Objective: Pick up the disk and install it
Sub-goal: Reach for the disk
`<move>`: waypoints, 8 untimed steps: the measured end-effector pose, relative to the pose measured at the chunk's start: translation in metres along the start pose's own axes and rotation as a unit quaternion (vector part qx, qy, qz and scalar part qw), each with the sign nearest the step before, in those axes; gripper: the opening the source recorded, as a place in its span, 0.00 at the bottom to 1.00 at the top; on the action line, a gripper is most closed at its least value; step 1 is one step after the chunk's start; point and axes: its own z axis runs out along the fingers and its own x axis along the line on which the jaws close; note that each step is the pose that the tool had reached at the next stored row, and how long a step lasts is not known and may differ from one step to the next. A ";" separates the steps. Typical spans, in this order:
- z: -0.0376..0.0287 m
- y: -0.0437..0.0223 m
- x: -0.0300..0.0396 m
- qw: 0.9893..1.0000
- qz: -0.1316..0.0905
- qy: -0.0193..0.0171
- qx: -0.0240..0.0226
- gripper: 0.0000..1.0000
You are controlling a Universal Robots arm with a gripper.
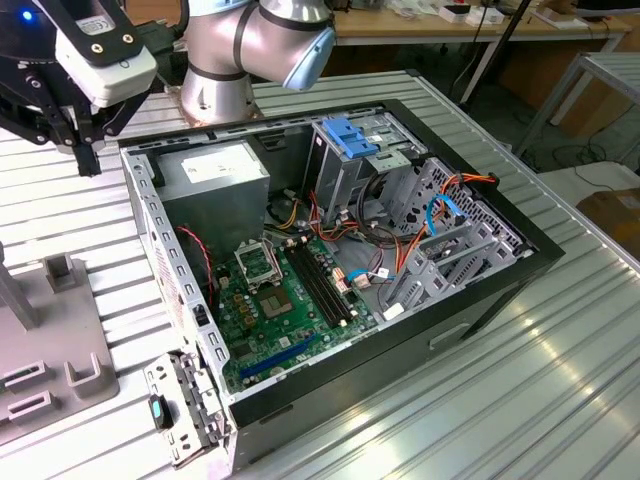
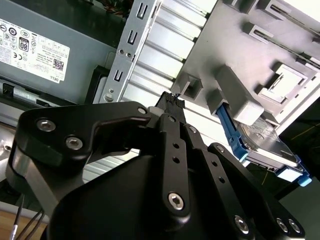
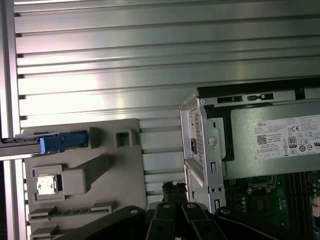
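Observation:
The disk, silver-grey with a blue plastic frame, stands on edge in a grey holder. In the first wrist view the disk shows edge-on at the far side of the holder. My gripper hangs over the ribbed table between that holder and the corner of the open computer case. Its black fingers meet at the tip in both wrist views, shut with nothing between them. The gripper is apart from the disk.
Inside the case are a grey power supply box with a white sticker, a green motherboard, a grey drive cage with blue tabs and loose cables. A bracket lies by the case's front corner.

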 end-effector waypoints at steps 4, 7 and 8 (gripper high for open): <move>-0.0001 -0.0003 0.0037 1.000 0.000 0.000 0.000 0.11; -0.0003 -0.0010 0.0132 1.000 0.000 0.000 0.000 0.11; -0.0003 -0.0013 0.0176 1.000 0.000 0.000 0.000 0.11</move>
